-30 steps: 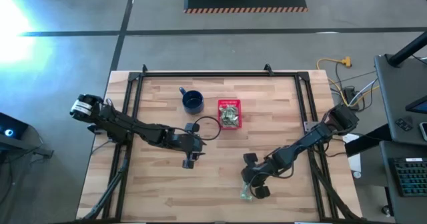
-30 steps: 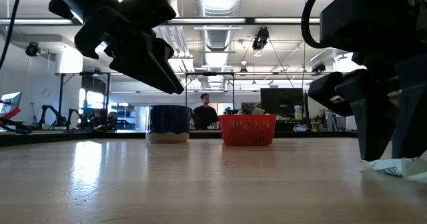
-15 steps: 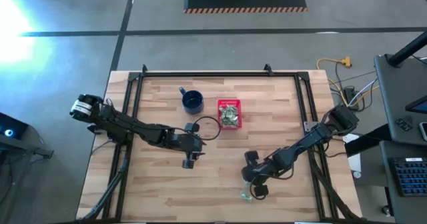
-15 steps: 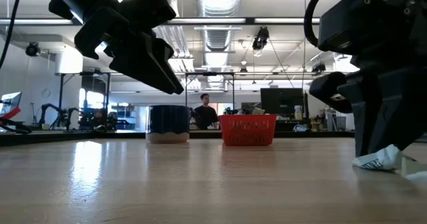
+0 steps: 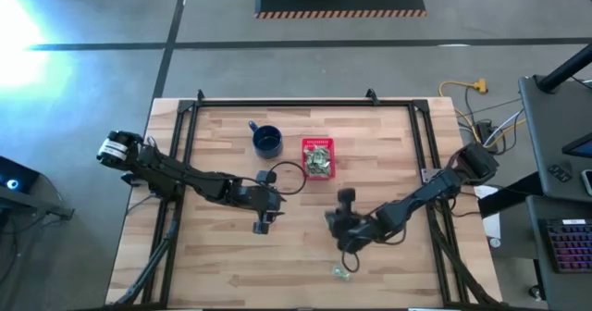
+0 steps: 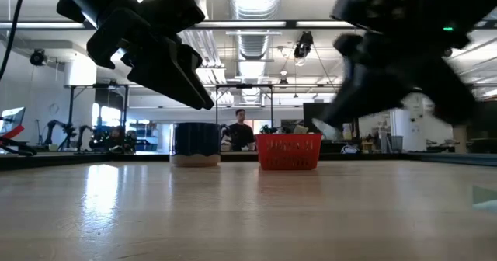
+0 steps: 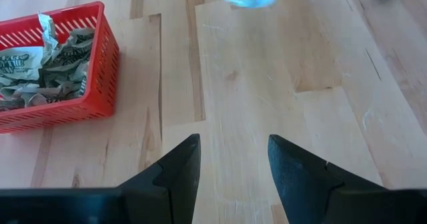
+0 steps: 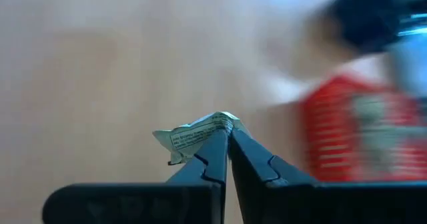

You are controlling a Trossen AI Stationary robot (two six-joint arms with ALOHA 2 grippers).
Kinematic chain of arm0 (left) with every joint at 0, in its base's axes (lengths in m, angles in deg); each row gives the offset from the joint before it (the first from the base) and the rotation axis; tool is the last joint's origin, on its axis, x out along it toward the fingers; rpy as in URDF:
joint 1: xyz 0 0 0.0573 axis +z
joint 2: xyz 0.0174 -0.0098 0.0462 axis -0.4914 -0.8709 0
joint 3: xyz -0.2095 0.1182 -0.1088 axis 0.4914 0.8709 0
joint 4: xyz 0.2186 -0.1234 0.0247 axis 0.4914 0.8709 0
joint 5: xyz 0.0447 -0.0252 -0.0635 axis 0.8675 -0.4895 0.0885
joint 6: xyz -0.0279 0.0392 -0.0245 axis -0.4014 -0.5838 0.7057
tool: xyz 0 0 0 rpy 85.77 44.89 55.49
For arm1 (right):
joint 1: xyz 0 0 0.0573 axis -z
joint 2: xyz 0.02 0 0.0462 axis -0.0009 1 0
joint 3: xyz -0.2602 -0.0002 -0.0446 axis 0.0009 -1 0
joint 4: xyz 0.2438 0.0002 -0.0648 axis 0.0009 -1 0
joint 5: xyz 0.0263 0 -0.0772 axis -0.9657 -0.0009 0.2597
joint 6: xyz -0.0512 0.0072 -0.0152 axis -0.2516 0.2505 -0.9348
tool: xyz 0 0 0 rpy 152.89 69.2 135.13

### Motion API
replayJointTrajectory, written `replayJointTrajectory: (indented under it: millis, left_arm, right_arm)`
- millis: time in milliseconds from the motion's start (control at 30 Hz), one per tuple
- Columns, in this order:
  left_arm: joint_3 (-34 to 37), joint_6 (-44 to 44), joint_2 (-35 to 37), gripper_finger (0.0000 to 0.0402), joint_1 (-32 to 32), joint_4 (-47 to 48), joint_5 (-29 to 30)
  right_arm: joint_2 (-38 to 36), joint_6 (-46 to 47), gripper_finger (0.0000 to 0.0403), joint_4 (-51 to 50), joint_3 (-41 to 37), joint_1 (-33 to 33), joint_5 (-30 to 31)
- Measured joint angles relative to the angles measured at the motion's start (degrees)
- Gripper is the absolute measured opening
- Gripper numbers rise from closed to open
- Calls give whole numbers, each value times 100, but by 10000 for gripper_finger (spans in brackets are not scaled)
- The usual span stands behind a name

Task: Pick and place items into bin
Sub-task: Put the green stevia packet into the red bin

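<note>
The bin is a red basket [image 5: 317, 156] at the table's middle far part, with several pale wrinkly items inside [image 7: 47, 71]. My right gripper [image 5: 331, 221] hovers nearer the front, right of centre, shut on one small whitish item [image 8: 197, 134]. In the low view it shows blurred [image 6: 330, 121] above the table. Another item [image 5: 343, 272] lies flat on the wood near the front edge. My left gripper [image 5: 262, 226] hangs open left of centre, with nothing between its fingers [image 7: 231, 147]. My right gripper pinches the whitish item's crumpled edge [image 8: 215, 126] between the ends of its two fingers. Most of the piece sticks out to one side of the fingertips. The fingers slant downward, and the item is lifted clear of the table.
A dark blue mug [image 5: 268, 142] stands left of the basket. A black cable loop [image 5: 289, 177] lies between my left gripper and the basket. Bare wood stretches between my right gripper and the basket.
My right gripper has shut on one item near the front edge, risen with it, and swung round toward the table's left and far side, toward the basket. The item is lifted clear; another item stays on the wood.
</note>
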Motion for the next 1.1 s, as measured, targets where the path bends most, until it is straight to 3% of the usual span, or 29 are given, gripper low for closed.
replayJointTrajectory:
  millis: [167,400,767,1000,1100]
  left_arm:
    - [0,-2,0,160,1,-11,2]
    - [0,-2,0,160,2,-31,2]
    - [0,0,0,160,0,-2,0]
    - [15,-2,0,160,0,0,0]
    - [15,-2,0,160,1,0,0]
  right_arm:
    - [-2,-630,9,17,246,459,1468]
    - [-13,-1267,9,28,552,1722,1566]
    - [-31,-1356,9,30,732,3727,-800]
    - [-31,-1251,9,-17,732,4193,-2161]
    - [-31,-1261,18,-123,732,4209,-2354]
